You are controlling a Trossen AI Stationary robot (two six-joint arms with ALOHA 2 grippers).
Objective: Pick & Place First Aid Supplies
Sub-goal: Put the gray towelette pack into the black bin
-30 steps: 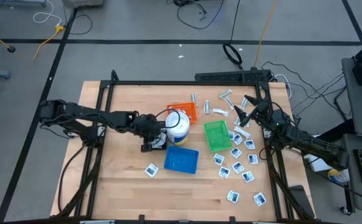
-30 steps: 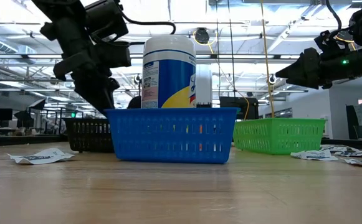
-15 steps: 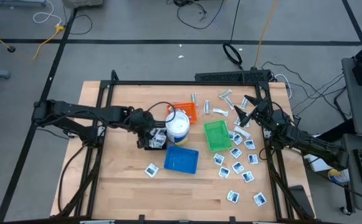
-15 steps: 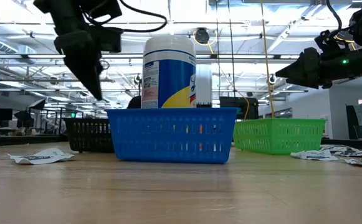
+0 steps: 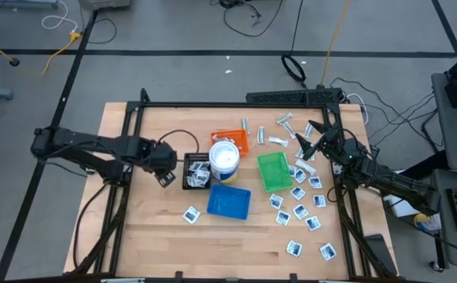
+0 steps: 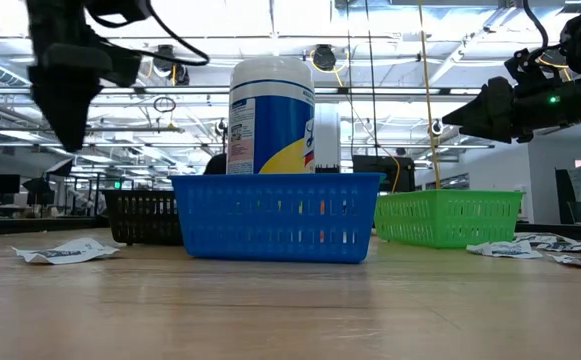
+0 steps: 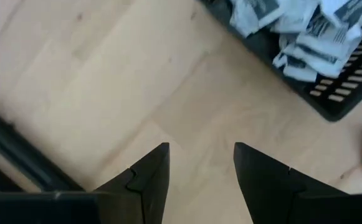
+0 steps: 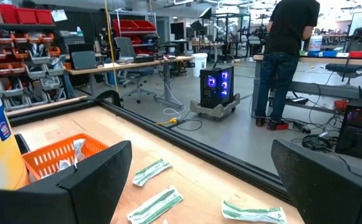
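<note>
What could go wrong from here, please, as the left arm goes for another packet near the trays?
The lone packet lies close beside the blue tray, so the open left gripper might nudge that tray while reaching. The black tray holds a loose heap of packets that a passing finger could catch. The white tub stands tall between the trays and could be knocked. The right gripper waits, open, over the strips.

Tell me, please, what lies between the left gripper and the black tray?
Only bare table. In the high view the left gripper is just beside the black tray, and the left wrist view shows its open fingers over plain wood, the packets lying inside the tray.
</note>
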